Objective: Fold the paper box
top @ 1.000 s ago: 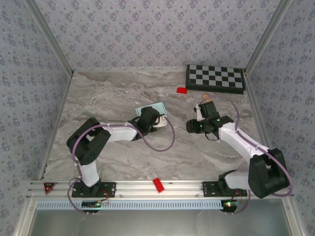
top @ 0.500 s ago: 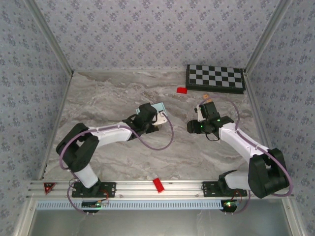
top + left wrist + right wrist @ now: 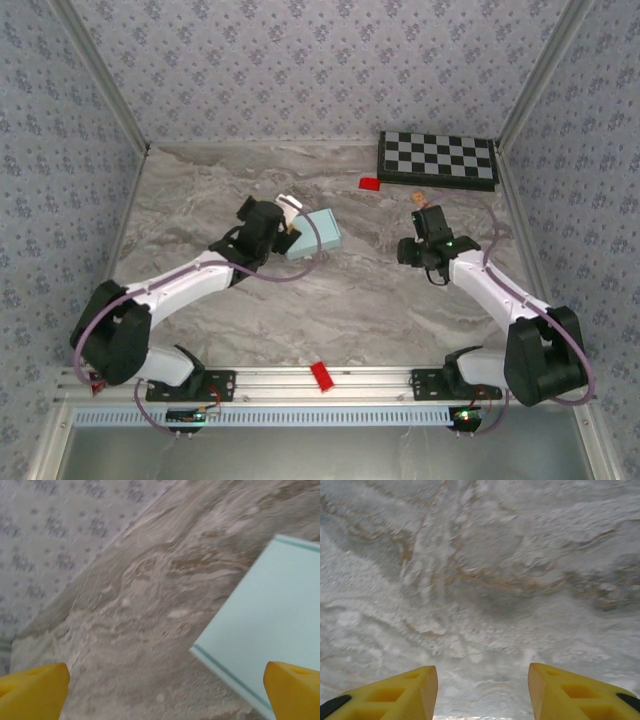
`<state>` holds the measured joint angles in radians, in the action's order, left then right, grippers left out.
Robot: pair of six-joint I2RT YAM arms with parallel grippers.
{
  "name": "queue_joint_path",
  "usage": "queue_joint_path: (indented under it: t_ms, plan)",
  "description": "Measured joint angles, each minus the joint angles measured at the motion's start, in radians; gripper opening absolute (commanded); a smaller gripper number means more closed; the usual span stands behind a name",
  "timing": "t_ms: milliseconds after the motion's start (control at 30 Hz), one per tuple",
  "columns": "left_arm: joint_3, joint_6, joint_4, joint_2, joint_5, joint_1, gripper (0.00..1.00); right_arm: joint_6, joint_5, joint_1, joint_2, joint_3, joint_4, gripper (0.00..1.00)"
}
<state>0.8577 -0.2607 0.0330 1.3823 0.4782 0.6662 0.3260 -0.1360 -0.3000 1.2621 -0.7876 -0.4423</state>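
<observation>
The paper box (image 3: 316,236) lies flat on the marble table (image 3: 200,200) about mid-table, just right of the left gripper (image 3: 289,218). That gripper's jaws gape wide and empty beside the box's left edge. The right gripper (image 3: 421,210), jaws partly apart and holding nothing, hangs well off to the right, so the left arm is nearer.

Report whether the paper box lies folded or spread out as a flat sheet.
Folded: the paper box lies as one compact pale-blue rectangle, with no flaps or tabs spread around it.
</observation>
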Motion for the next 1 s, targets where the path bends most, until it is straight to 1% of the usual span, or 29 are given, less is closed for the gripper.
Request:
queue_joint_path:
  t_ms: [133, 267, 400, 600, 800, 900, 1000]
  plan:
    - [-0.005, 0.154, -0.081, -0.084, 0.014, -0.097, 0.99, -0.001, -0.066, 0.043, -0.009, 0.011, 0.029, 0.52]
    - [-0.039, 0.247, -0.121, -0.166, 0.039, -0.167, 0.99, -0.005, -0.100, 0.091, -0.009, 0.031, 0.065, 0.52]
    - [-0.085, 0.312, -0.174, -0.222, 0.047, -0.252, 1.00, -0.019, -0.112, 0.150, 0.002, 0.050, 0.123, 0.52]
    - [-0.149, 0.342, -0.192, -0.250, 0.041, -0.389, 1.00, -0.052, -0.083, 0.261, 0.010, 0.100, 0.233, 0.52]
    - [-0.231, 0.357, -0.149, -0.250, 0.000, -0.504, 1.00, -0.093, -0.042, 0.321, 0.013, 0.162, 0.368, 0.53]
    - [-0.277, 0.348, -0.094, -0.242, -0.047, -0.545, 1.00, -0.107, -0.021, 0.346, 0.026, 0.176, 0.417, 0.53]
    - [-0.332, 0.324, -0.008, -0.237, -0.111, -0.555, 1.00, -0.126, 0.001, 0.362, 0.050, 0.180, 0.470, 0.53]
